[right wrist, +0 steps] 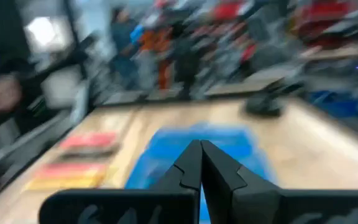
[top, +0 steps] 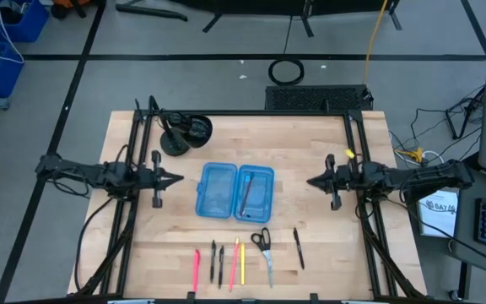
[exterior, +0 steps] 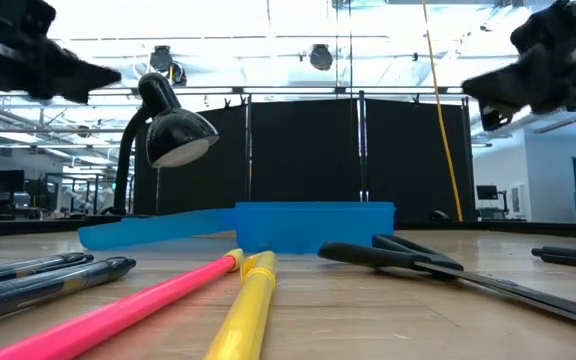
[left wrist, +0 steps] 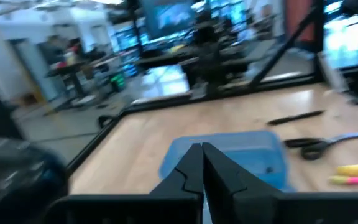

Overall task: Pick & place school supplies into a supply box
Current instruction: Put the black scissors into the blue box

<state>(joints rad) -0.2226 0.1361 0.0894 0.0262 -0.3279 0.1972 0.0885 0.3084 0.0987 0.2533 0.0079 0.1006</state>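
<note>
The left pincer [top: 175,179] hangs clenched and empty above the bench [top: 310,143], left of the supply box [top: 234,192]. The box lies open at mid-bench, its two halves side by side; the left half looks empty, while the right half holds one dark pencil [top: 247,198] lying roughly along the half's length. Behind the left half stands a black desk lamp [top: 184,133]. Along the near edge lie a pink pen [top: 197,268], two black pens [top: 217,263], another pink pen, a yellow pen [top: 242,262], scissors [top: 265,251] and another black pen [top: 298,247], their long axes running front to back. The right pincer [top: 310,181] is clenched and empty, right of the box.
</note>
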